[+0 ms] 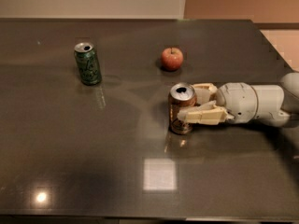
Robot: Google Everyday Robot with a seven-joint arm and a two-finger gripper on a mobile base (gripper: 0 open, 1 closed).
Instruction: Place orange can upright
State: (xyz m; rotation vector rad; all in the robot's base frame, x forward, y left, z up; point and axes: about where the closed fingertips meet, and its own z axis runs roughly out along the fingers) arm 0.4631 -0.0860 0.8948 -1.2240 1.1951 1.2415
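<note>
Camera view looks down on a dark, glossy grey table (pixel 70 148). Right of its centre stands the orange can (pixel 180 110), a shiny copper-coloured metal drink can with a silver top. It is upright, with its base on the table and its opened end facing up.

The cream-coloured two-finger claw (pixel 189 104) reaches in from the right on a white, rounded arm (pixel 252 104). It is opening around the orange can. One finger (pixel 205 115) lies across the can's near side and the other sits behind its upper right edge.

A small red apple (pixel 172 59) rests just beyond the orange can, apart from it. A green metal drink can (pixel 87 64) stands upright well to the left, far from the claw.
</note>
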